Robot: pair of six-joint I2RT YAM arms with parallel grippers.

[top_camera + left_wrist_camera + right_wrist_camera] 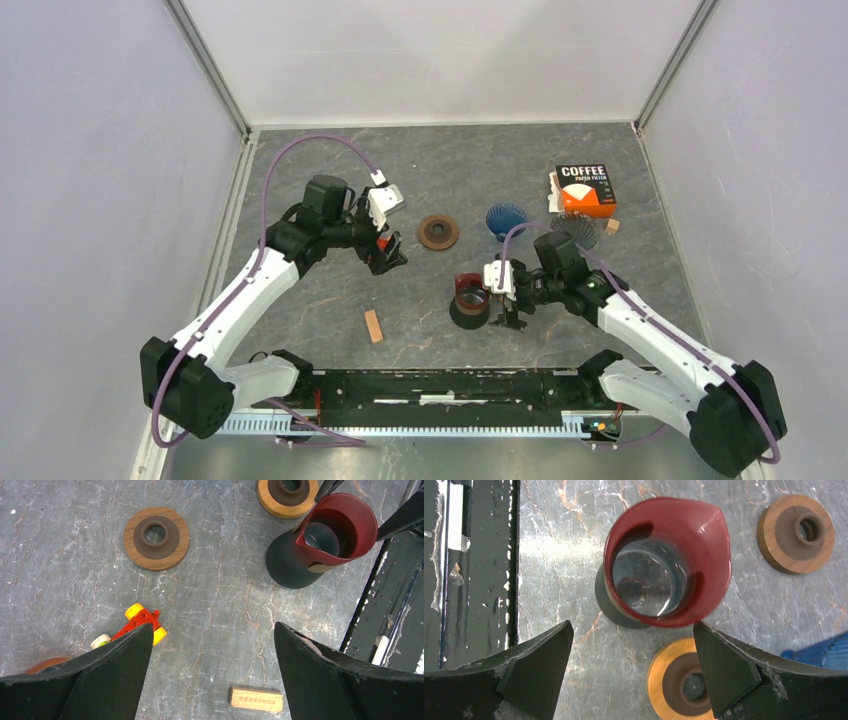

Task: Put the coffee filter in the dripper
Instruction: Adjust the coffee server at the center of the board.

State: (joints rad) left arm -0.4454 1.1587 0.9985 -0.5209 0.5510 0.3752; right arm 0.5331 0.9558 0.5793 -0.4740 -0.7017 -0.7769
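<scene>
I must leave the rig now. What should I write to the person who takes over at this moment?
Left gripper: open, empty, hanging near a wooden disc.
Right gripper: open, empty, just above the red carafe.
Coffee paper filter box: far right of the table, no filter taken out of it.
Blue dripper: left of the box, with no filter in it.
Done: nothing yet.
Left: take one filter from the box and set it in the dripper.
</scene>
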